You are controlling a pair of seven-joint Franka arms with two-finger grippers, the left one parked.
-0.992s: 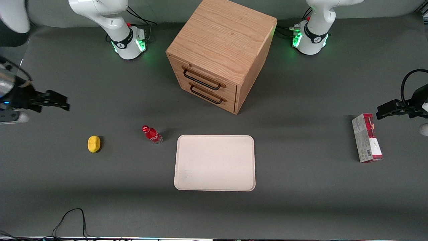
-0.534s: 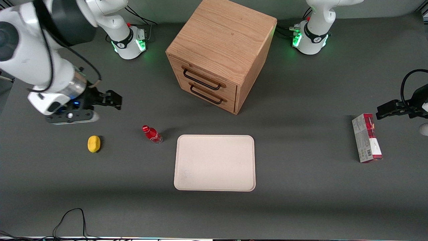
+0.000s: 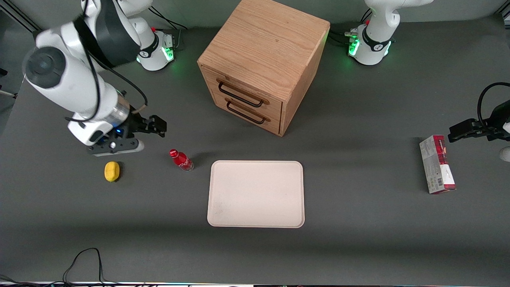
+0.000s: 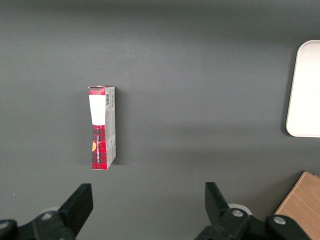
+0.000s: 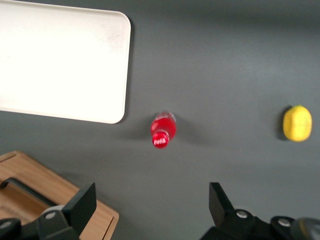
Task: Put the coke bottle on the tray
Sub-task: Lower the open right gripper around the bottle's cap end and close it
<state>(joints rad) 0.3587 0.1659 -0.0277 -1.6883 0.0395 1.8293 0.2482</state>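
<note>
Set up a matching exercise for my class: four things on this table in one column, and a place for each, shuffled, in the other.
Things:
1. coke bottle
2. lemon
3. carton
4. gripper

Places:
A. toward the parked arm's end of the table
B. above the table, near the bottle, fingers open
C. upright beside the tray
D. toward the working arm's end, past the bottle

Pairs: 1-C, 2-D, 3-A, 4-B
</note>
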